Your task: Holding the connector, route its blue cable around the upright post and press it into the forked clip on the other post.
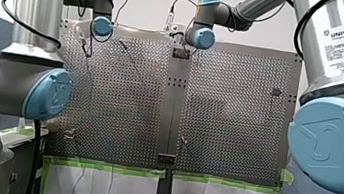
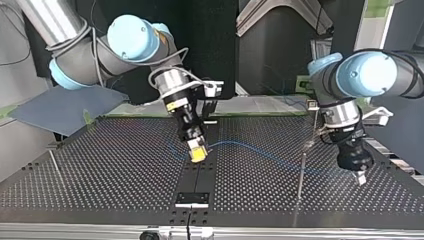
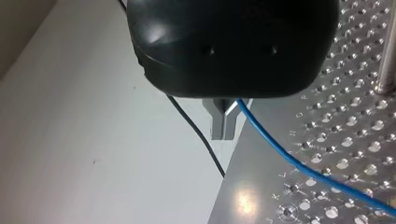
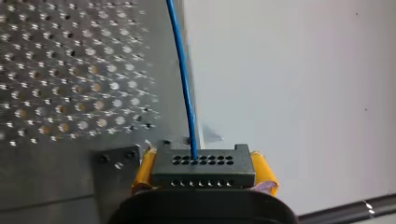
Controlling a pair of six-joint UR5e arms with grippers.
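In the right wrist view my right gripper [image 4: 204, 176] is shut on the black connector [image 4: 203, 165], with a yellow pad [image 4: 144, 170] on each side of it. The blue cable [image 4: 183, 74] leaves the connector and runs ahead along the table edge. In the top view my right gripper [image 2: 198, 154] hangs over the table's middle strip. From there the blue cable [image 2: 250, 146] runs toward my left gripper [image 2: 359, 177], passing a thin upright post [image 2: 301, 170]. In the left wrist view my left gripper [image 3: 226, 121] is shut, and the blue cable [image 3: 280, 154] comes out at its metal fingers.
The perforated table [image 1: 124, 101] spans both halves, with a black bracket [image 2: 192, 199] on its centre strip. Another thin post [image 2: 54, 162] stands at the top view's left. A thin black wire [image 3: 196, 133] runs past the table edge beside my left gripper. A metal post [image 3: 385, 70] stands close by.
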